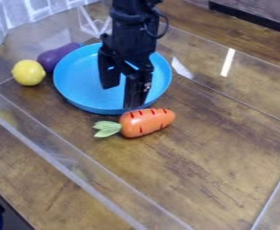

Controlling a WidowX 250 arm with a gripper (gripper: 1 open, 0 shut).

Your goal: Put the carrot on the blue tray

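While I move the arm, my stock of the scene runs as follows, biggest item first.

Wooden table (203, 171): dark brown planks with a glossy sheen, filling most of my view; pale reflections streak across it.

Robot arm (135, 22): black, entering from the top edge and hanging straight down over the right half of the dish.

Blue tray (76, 85): round, bright blue, shallow raised rim, sitting on the table left of centre. I see nothing resting on its visible floor.

Gripper (123, 79): black, pointing down, its two fingers standing wide apart with nothing between them. From my camera the tips overlap the near right part of the tray, just above the carrot; I cannot tell whether they touch anything.

Carrot (146, 121): stubby, orange, dark groove lines, lying on its side on the wood just outside the tray's near rim, green leaves to the left. Not on the tray.

Purple object (57, 54): partly hidden behind the tray's far left edge.

Lemon (29, 73): yellow, on the table just left of the tray.
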